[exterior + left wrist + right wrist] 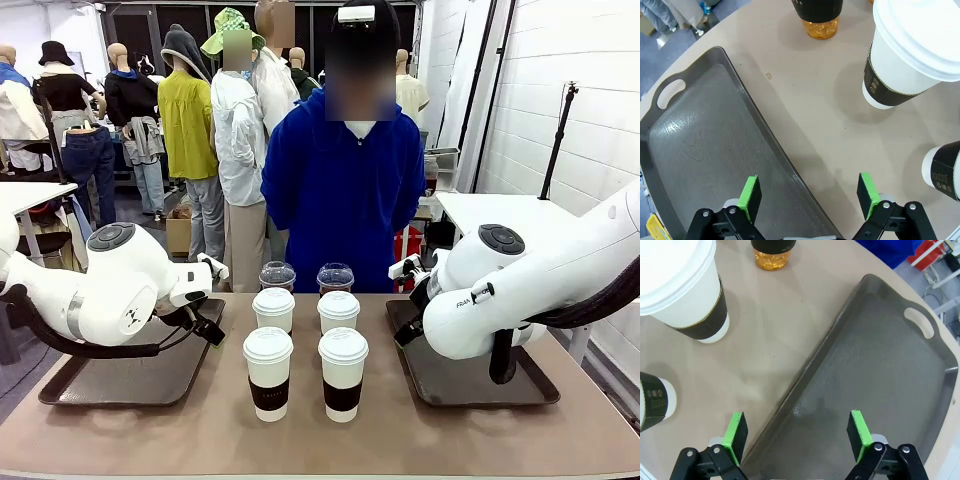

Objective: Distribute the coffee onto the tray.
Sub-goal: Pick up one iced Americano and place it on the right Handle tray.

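From my station I see all the coffee standing in the middle of the table (200, 440), on the bare top between the two trays. Four lidded white paper cups (268, 372) with dark sleeves form a two-by-two block. Two clear dome-lidded cups (277, 274) of brown drink stand in a row behind them, toward the table's far edge, where a person (345, 190) in a blue top stands. A dark left tray (110, 385) lies at the table's left end and a matching right tray (455, 385) at its right end. My left gripper (809, 192) hangs wide open with nothing between its green pads. It straddles the left tray's inner rim, one pad above the tray and the other above the table top. My right gripper (797, 432) is likewise spread wide and holds nothing, straddling the right tray's inner rim toward the table's right end. Both grippers are apart from the cups and touch none of them.
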You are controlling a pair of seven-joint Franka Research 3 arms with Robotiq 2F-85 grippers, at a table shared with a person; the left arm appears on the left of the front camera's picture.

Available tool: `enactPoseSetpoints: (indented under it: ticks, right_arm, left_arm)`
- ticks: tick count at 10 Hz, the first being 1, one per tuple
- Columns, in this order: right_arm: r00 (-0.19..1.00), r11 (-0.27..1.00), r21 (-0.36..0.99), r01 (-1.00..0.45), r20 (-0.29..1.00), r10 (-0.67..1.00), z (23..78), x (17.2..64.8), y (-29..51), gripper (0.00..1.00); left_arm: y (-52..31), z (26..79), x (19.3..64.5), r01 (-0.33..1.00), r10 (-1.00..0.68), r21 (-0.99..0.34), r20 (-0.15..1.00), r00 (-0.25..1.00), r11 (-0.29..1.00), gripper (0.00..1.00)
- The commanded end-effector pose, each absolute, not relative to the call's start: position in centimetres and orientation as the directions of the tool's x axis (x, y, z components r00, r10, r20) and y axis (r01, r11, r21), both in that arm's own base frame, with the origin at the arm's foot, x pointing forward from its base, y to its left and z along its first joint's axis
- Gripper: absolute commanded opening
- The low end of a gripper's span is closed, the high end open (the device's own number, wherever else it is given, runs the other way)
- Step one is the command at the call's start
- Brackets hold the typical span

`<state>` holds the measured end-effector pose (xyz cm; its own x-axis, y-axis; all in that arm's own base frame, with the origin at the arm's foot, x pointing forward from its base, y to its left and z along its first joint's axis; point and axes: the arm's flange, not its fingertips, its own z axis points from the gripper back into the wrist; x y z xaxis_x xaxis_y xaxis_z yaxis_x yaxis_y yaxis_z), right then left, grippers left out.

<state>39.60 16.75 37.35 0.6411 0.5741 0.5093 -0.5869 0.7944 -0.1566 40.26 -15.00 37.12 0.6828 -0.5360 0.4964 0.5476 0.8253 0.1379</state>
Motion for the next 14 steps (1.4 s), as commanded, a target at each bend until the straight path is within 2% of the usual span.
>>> enactPoseSetpoints:
  ticks: [1, 5, 9, 14]
  right_arm:
    - [0.640, 0.792, -0.136, -0.596, 0.516, 0.570, 38.1, 39.7, 16.6, 1.00]
    - [0.605, 0.753, -0.116, -0.648, 0.522, 0.601, 43.1, 38.0, 15.3, 1.00]
    - [0.541, 0.700, -0.164, -0.695, 0.522, 0.660, 49.1, 35.4, 13.7, 1.00]
    - [0.495, 0.718, -0.143, -0.681, 0.632, 0.596, 53.1, 34.1, 13.5, 1.00]
  left_arm:
    - [-15.0, 38.1, 40.2, 0.548, -0.536, 0.137, 0.496, 0.683, 0.825, 1.00]
    - [-16.2, 44.5, 38.3, 0.571, -0.579, 0.173, 0.454, 0.677, 0.803, 1.00]
    - [-17.4, 51.2, 35.8, 0.583, -0.607, 0.206, 0.438, 0.663, 0.786, 1.00]
    - [-17.1, 53.2, 34.5, 0.590, -0.595, 0.189, 0.497, 0.632, 0.785, 1.00]
